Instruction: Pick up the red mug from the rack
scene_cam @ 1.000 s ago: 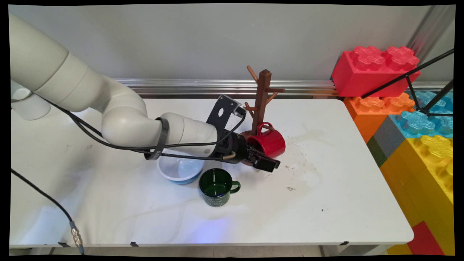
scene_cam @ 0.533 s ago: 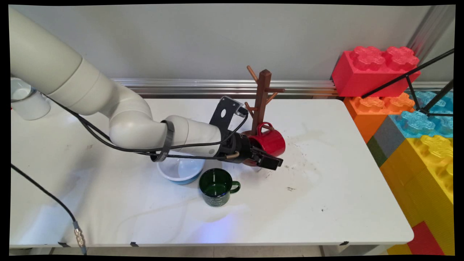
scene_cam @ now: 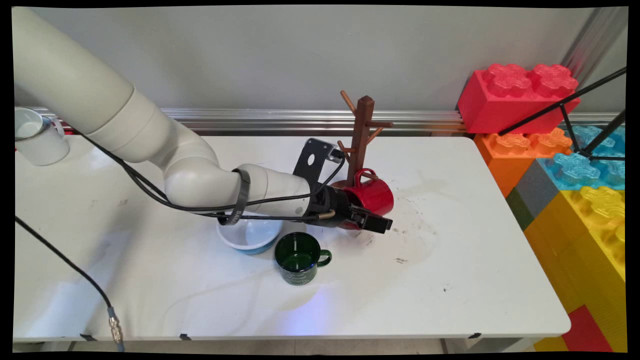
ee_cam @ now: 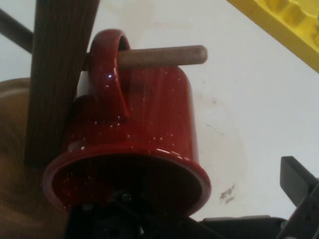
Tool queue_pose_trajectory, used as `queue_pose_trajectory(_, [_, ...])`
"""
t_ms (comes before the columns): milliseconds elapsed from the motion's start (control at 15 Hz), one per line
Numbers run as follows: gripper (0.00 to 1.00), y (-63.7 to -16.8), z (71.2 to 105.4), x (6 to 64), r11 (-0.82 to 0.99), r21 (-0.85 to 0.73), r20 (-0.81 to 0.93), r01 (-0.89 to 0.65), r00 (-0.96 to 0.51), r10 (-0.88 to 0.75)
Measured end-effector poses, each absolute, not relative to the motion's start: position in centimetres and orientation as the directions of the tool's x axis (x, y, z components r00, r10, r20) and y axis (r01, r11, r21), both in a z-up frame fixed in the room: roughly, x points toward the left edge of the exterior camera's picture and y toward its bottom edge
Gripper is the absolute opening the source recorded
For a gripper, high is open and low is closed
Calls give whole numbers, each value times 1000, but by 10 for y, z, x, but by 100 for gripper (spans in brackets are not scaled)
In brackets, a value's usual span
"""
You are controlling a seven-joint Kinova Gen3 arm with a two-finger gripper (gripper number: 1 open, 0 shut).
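Red mug (scene_cam: 371, 196) hangs by its handle on a peg of the wooden mug tree (scene_cam: 361, 135).
The tool (scene_cam: 372, 222) sits at its rim; it is open, not gripping. Green mug (scene_cam: 299, 258) and white bowl (scene_cam: 248, 235) stand nearby on the table (scene_cam: 475, 250).

Even, bright indoor light; soft shadows on the white table (scene_cam: 450, 260). Beside the hand, the red mug (ee_cam: 149, 124) shows small glints, slightly soft.

The pincer (scene_cam: 376, 223) covers the red mug's (scene_cam: 370, 196) near rim and the mug tree's (scene_cam: 362, 135) base in the main view — its fingers do not grip the rim. The arm hides the white bowl's (scene_cam: 248, 237) far side. The white cup (scene_cam: 36, 137) is cut off at the left edge, and the green mug's (scene_cam: 299, 258) lettering is too small to read.
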State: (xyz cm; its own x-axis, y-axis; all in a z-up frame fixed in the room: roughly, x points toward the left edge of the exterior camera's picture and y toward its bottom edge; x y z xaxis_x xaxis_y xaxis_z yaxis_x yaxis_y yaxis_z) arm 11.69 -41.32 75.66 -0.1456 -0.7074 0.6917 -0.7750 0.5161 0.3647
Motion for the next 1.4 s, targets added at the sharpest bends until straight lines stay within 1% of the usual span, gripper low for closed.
queue_pose_trajectory(600, [100, -416, 750, 116, 452, 446, 664, -773, -53, -746])
queue_pose_trajectory(1200, [100, -419, 754, 117, 442, 456, 672, -772, -27, -740])
queue_pose_trajectory(1267, [0, -419, 755, 117, 444, 450, 676, -775, -30, -737])
queue_pose_trajectory(1400, [0, -421, 756, 119, 445, 439, 680, -780, -35, -732])
